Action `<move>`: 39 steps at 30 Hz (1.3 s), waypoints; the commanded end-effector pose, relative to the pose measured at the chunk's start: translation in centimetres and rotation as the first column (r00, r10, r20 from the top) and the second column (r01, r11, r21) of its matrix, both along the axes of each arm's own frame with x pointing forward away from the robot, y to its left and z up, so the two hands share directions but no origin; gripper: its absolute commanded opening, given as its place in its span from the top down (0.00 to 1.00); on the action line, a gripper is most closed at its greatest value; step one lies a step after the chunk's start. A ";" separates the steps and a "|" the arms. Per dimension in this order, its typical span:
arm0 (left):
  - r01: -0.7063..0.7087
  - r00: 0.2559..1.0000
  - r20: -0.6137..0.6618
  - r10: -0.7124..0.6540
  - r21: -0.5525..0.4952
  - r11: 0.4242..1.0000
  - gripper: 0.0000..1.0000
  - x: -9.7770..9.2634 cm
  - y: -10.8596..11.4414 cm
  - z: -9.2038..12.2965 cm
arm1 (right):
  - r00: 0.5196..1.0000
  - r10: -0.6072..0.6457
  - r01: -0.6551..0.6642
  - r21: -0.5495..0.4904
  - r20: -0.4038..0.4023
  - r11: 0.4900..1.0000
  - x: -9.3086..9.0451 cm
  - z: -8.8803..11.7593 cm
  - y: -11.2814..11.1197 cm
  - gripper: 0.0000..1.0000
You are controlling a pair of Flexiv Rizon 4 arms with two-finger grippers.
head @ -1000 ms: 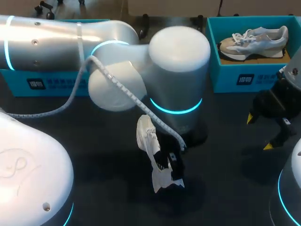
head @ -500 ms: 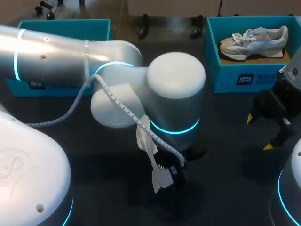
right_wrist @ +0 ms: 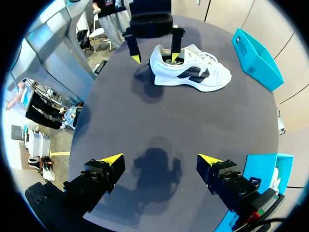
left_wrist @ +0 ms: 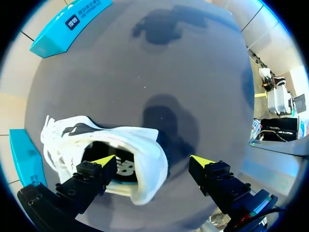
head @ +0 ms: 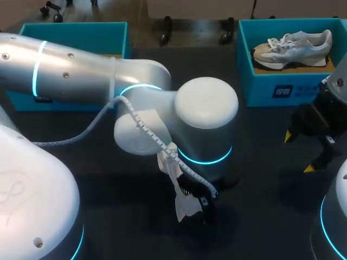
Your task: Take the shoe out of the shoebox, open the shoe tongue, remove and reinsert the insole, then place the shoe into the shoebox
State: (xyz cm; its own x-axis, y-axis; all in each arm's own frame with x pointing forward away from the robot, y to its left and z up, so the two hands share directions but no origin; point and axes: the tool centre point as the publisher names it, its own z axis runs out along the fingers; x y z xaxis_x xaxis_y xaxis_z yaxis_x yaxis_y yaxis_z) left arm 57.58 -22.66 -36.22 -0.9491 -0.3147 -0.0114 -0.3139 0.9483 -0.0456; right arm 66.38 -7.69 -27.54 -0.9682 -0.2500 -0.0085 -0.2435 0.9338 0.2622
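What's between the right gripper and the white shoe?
Only bare dark table lies between the right gripper and white shoe, seen in the right wrist view.

The right hand (right_wrist: 161, 158) hangs with fingers spread over the dark worktop (right_wrist: 207, 121). Ahead, the left hand (right_wrist: 155, 58) stands at a white shoe's (right_wrist: 193, 75) heel, one finger inside the collar, the other clear. A teal box (right_wrist: 256, 58) sits beyond.
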 end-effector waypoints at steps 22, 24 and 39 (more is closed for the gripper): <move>-0.008 1.000 -0.002 0.008 -0.009 1.000 0.74 -1.0 -0.3 -3.8 | 1.000 0.000 0.000 -0.003 0.002 1.000 -0.1 -0.1 0.0 0.00; -0.013 1.000 -0.001 0.013 -0.008 1.000 1.00 -0.9 -0.4 -3.8 | 1.000 0.000 0.000 -0.003 0.002 1.000 -0.1 -0.1 0.0 0.00; -0.018 1.000 0.007 0.018 -0.010 1.000 1.00 -0.2 0.0 -2.5 | 1.000 0.000 0.000 -0.003 0.002 1.000 -0.1 -0.1 0.0 0.00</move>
